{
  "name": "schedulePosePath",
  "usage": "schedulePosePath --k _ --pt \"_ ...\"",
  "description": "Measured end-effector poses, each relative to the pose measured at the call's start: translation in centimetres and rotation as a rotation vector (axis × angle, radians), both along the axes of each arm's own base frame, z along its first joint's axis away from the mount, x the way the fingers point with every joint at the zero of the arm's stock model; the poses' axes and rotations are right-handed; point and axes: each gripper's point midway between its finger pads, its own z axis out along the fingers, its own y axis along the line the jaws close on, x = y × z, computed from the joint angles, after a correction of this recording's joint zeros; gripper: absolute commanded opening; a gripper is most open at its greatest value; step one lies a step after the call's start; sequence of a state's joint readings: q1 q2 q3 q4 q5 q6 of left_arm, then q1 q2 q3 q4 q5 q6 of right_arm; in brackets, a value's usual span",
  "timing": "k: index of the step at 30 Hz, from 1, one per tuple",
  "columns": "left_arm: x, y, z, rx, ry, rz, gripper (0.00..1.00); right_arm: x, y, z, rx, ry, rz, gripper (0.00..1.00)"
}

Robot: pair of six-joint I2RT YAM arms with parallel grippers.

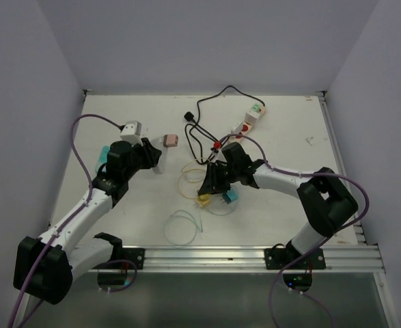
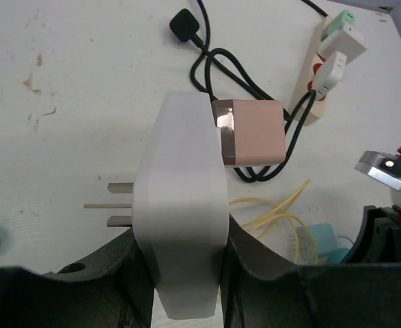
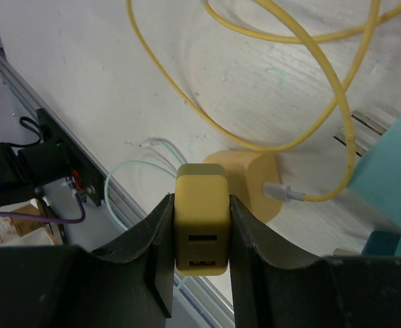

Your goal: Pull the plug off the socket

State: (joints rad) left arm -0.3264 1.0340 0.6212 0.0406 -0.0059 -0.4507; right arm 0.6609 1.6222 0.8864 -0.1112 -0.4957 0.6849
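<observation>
Nearest the left wrist camera, the left gripper [image 2: 180, 240] clamps the lower half of a white socket adapter [image 2: 183, 178], one black finger on each flank. The pink plug [image 2: 255, 131] sits in the adapter's upper right side, joined to it at a silvery band, and its pins are hidden inside. Three flat prongs stick out of the adapter's left side over bare table [image 2: 63, 102], which is the open side. The right side is crowded: a coiled black cable [image 2: 244, 85] runs just behind the plug, and a power strip [image 2: 326, 65] lies beyond it.

The right gripper [image 3: 200, 205] is closed on a yellow USB charger [image 3: 201, 225] with two ports facing the lens. A second yellow charger [image 3: 244, 179] lies just behind it, with a yellow cable [image 3: 337, 102] plugged into it. A teal block [image 3: 391, 174] is cut off at the right edge. The table's metal rail [image 3: 22, 89] shows in this view, close at the left.

From above, the two grippers are well apart, and the left arm hides most of the adapter.
</observation>
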Motion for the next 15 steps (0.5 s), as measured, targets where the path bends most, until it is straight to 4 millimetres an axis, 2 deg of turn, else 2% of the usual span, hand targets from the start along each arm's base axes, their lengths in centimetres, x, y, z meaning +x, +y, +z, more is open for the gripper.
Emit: schedulePosePath --k 1,2,4,7,11,13,15 --pt "-0.1 -0.5 0.2 -0.009 -0.004 -0.030 0.00 -0.2 -0.1 -0.5 -0.008 0.005 0.004 0.21" --pt "-0.2 -0.9 0.4 -0.014 -0.008 -0.055 0.00 -0.3 -0.3 -0.8 -0.015 0.009 0.005 0.29" --pt "-0.5 -1.5 0.7 -0.023 -0.014 -0.095 0.00 -0.4 -0.4 -1.3 -0.019 0.011 0.006 0.38" --pt "-0.8 -2.1 0.9 -0.031 -0.020 -0.135 0.00 -0.1 -0.5 -1.4 -0.024 -0.004 -0.005 0.60" --pt "-1.1 -2.5 1.4 -0.042 -0.032 -0.165 0.00 0.7 -1.7 -1.7 -0.083 -0.050 -0.065 0.74" --pt "-1.3 -2.7 1.8 -0.048 -0.041 -0.175 0.00 1.3 -2.4 -1.0 -0.107 -0.096 -0.103 0.78" --pt "-1.5 -2.8 2.2 -0.055 -0.052 -0.187 0.00 2.3 -3.0 0.7 -0.109 -0.166 -0.151 0.79"
